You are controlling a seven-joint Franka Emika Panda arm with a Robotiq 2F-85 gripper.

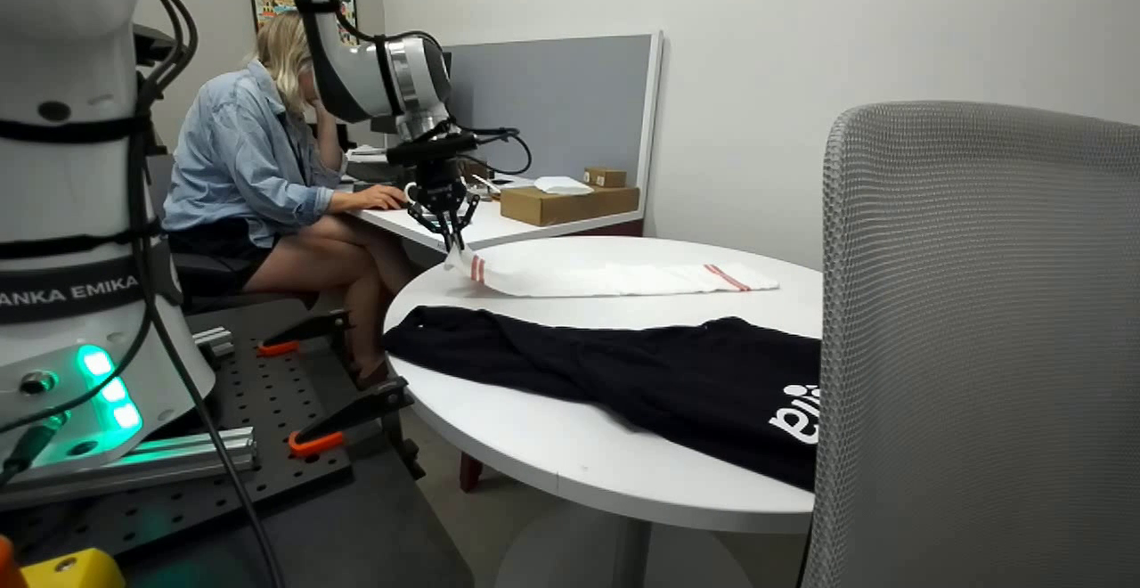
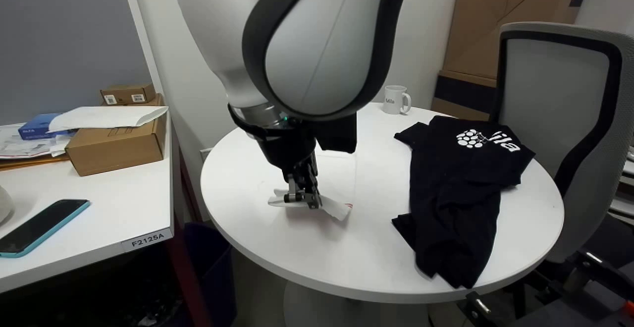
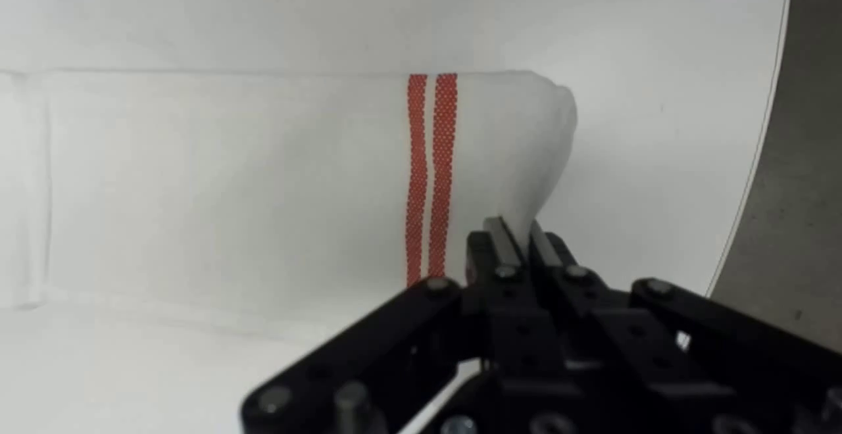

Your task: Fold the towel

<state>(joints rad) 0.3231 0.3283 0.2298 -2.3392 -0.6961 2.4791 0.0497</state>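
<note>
The towel (image 1: pixel 606 279) is a white cloth with paired red stripes, lying as a long strip on the round white table. In the wrist view the towel (image 3: pixel 296 177) lies mostly flat, with two red stripes close to its end. My gripper (image 1: pixel 454 245) is at this end, near the table's edge. In the wrist view the gripper (image 3: pixel 520 240) is shut on the towel's end, which is pinched into a raised fold. In an exterior view the gripper (image 2: pixel 303 200) and arm hide most of the towel, and only its bunched end (image 2: pixel 337 208) shows clearly.
A black garment with white lettering (image 1: pixel 614 365) lies beside the towel on the round table (image 1: pixel 588 481). A white mug (image 2: pixel 395 100) stands at the table's edge. A mesh chair (image 1: pixel 971 347) is close to the table. A person (image 1: pixel 249 151) sits at the desk with a cardboard box (image 1: pixel 570 205).
</note>
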